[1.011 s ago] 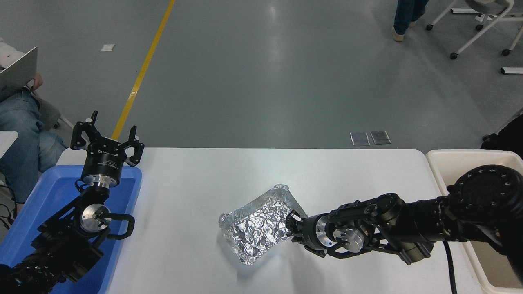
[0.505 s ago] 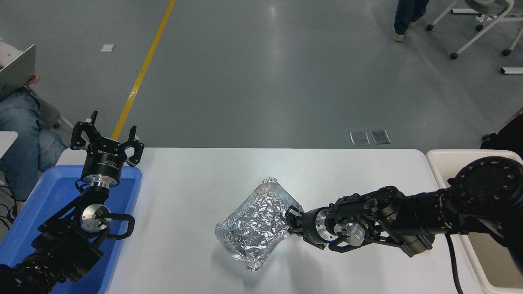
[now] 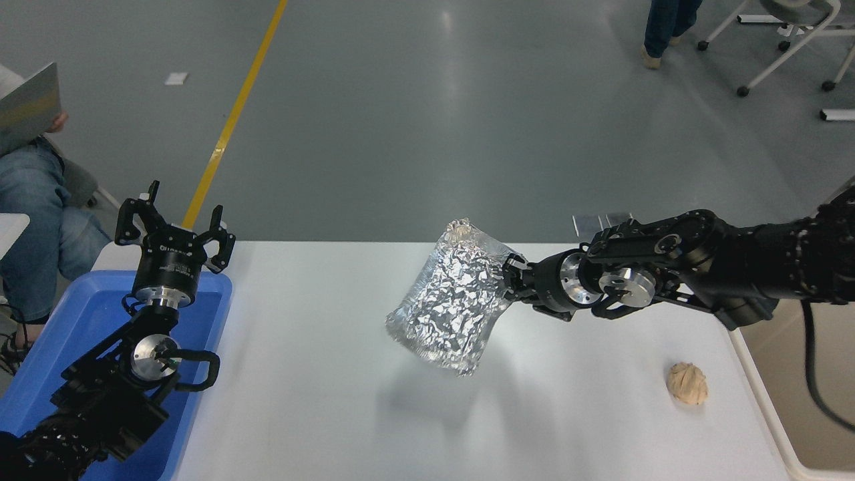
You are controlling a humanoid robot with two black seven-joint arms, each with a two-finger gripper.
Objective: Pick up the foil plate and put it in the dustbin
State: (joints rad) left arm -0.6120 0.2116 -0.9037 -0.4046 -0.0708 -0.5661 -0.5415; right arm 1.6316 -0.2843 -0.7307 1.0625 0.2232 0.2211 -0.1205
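Observation:
The foil plate [image 3: 454,304] is shiny, silver and wrinkled. It hangs tilted in the air above the middle of the white table [image 3: 320,414], with its shadow below it. My right gripper [image 3: 511,276] is shut on the plate's right rim and holds it up. The cream-white dustbin [image 3: 775,414] shows only partly at the right edge, its far end hidden behind my right arm. My left gripper [image 3: 175,220] is open and empty, parked pointing level forward over the blue tray at the left.
A shallow blue plastic tray [image 3: 80,314] lies at the table's left end under my left arm. A small beige wrinkly ball [image 3: 688,383] lies on the table near the right edge. A seated person [image 3: 33,200] is at the far left. Office chairs stand at the top right.
My right gripper has lifted the foil plate off the table, up and to the right. The arm's move uncovered the beige ball. The left arm has not moved.

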